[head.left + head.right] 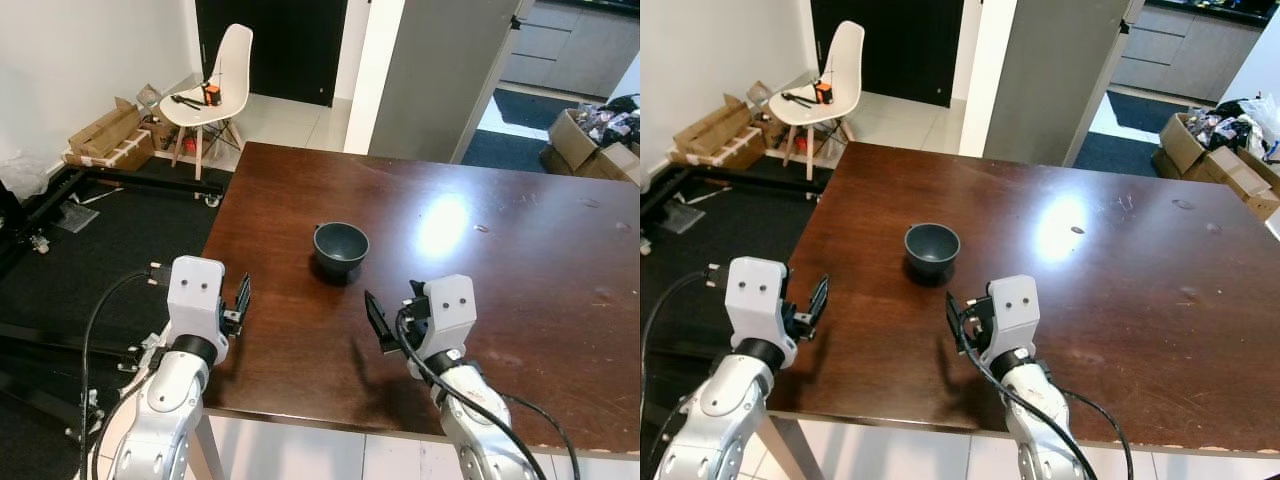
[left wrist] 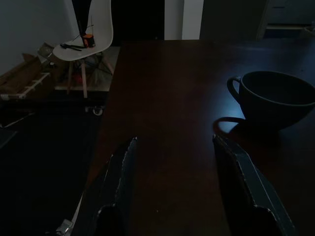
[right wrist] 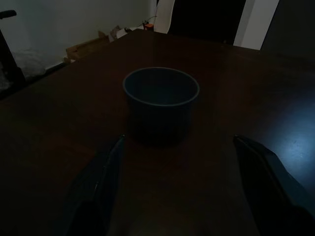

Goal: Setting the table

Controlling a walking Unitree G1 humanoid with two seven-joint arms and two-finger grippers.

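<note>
cup (image 1: pixel 341 247) stands upright mid-desk (image 1: pixel 520 260), at 12 o'clock of both claws, apart from each. left claw (image 1: pixel 241 297) at 7 o'clock of it, right claw (image 1: pixel 379 322) at 5; both spread, empty. likely ceramic: rigid, smooth, breakable. judged best hold: across the rim wall or by its small side handle

Dim look along the left tool (image 2: pixel 172 167) over the dark table (image 2: pixel 162 88)
Its two black fingers (image 2: pixel 120 182) stand parted, nothing between them, low over the tabletop. A dark cup (image 2: pixel 275 98) with a handle sits upright on the table ahead and off to one side. Past the table edge, a white chair (image 2: pixel 88 42) with an orange item (image 2: pixel 87 39) on its seat, cardboard (image 2: pixel 22 81) on the floor nearby
</note>
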